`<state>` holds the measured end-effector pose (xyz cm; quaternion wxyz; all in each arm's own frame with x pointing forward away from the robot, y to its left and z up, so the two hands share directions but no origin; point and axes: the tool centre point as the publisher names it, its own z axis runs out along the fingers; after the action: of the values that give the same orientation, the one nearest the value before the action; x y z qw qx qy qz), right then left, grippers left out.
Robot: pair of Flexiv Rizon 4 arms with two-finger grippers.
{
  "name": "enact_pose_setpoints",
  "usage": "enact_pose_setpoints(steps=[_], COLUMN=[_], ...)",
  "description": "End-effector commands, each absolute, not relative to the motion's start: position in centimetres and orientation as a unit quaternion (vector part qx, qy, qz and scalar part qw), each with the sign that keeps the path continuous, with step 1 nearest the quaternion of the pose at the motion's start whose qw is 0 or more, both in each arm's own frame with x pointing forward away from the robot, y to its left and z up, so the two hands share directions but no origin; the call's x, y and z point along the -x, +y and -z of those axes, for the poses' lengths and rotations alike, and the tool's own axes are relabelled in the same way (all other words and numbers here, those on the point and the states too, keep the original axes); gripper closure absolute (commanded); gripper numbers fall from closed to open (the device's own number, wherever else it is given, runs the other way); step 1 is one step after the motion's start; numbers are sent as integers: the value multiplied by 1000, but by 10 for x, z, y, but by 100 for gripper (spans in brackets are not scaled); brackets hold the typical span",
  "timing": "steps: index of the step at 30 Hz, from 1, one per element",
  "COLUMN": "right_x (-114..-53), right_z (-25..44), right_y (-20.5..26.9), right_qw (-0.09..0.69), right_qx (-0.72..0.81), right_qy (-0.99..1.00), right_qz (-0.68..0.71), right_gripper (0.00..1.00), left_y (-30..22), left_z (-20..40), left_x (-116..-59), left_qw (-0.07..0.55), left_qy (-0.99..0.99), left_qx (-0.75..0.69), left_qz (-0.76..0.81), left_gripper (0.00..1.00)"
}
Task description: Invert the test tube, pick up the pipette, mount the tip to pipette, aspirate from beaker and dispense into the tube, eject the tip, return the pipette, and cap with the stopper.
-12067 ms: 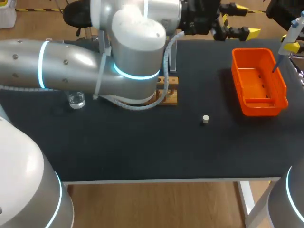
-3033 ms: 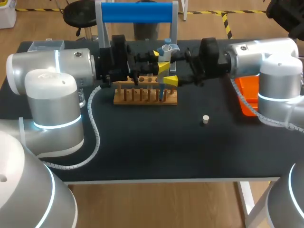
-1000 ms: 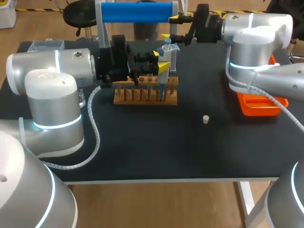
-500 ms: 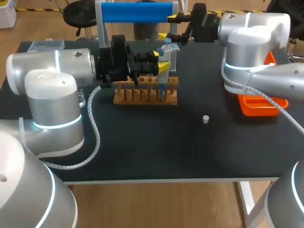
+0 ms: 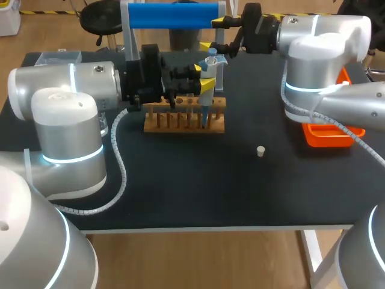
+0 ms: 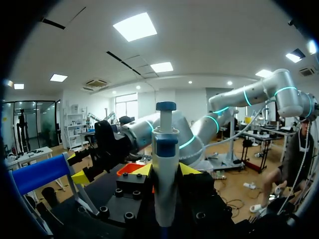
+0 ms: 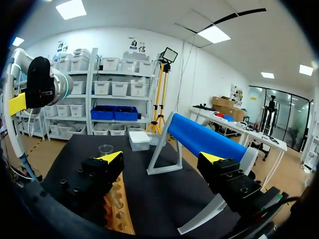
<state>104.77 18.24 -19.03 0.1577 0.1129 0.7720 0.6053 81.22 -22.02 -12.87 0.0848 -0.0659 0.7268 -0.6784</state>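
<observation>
Tabletop [image 5: 180, 180]: black, carrying everything below.
Left arm [image 5: 60, 90]: comes in from the left and lies level across the back of the tabletop, ending above the rack.
Right arm [image 5: 325, 36]: comes in from the right, its wrist at the back edge, pointing toward the middle.
Roller [image 5: 173, 15]: blue cylinder on a white frame at the far middle; in the right wrist view it lies just ahead of the right hand.
Bin [image 5: 328, 135]: orange, on the right side, partly hidden under the right arm.
Rack [image 5: 183, 122]: wooden, with a row of holes, near the middle, under the left hand. Whether a tube sits in it cannot be made out.
Left hand [image 5: 201, 75]: clenched on the pipette, a yellow tip on either side of its body in the left wrist view.
Right hand [image 5: 215, 35]: released and holding nothing, fingers wide apart, raised near the roller, behind and below the pipette's top.
Pipette [image 6: 164, 149]: upright in the left hand, blue button on top, thin lower end pointing down at the right part of the rack.
Box [image 7: 138, 140]: clear, at the far left corner.
Beaker [image 7: 105, 148]: small, glass, near the box, mostly hidden behind the left arm in the head view.
Stopper [image 5: 260, 151]: small, pale, alone on the tabletop, in front and to the right of the rack, well apart from both hands.
</observation>
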Motion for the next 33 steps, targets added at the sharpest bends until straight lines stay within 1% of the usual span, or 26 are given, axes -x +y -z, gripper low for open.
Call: enact_pose_setpoints(steps=[1,26,29,33], right_x=[-1046,-1046,-1046,-1046], right_z=[190,190,190,190], right_y=[181,181,181,181], right_qw=[158,158,158,158], right_qx=[-113,-113,-113,-113], right_qy=[772,772,772,772], right_qz=[-606,-606,-606,-606], right_gripper=[0,0,0,0], left_y=[-221,-221,-209,-178], left_z=[130,130,134,139], left_x=[-811,-811,-819,-833], left_qw=[88,88,110,155], left_qy=[725,725,732,730], left_qx=[67,67,93,139], left_qz=[680,680,666,651], left_gripper=[100,100,100,100])
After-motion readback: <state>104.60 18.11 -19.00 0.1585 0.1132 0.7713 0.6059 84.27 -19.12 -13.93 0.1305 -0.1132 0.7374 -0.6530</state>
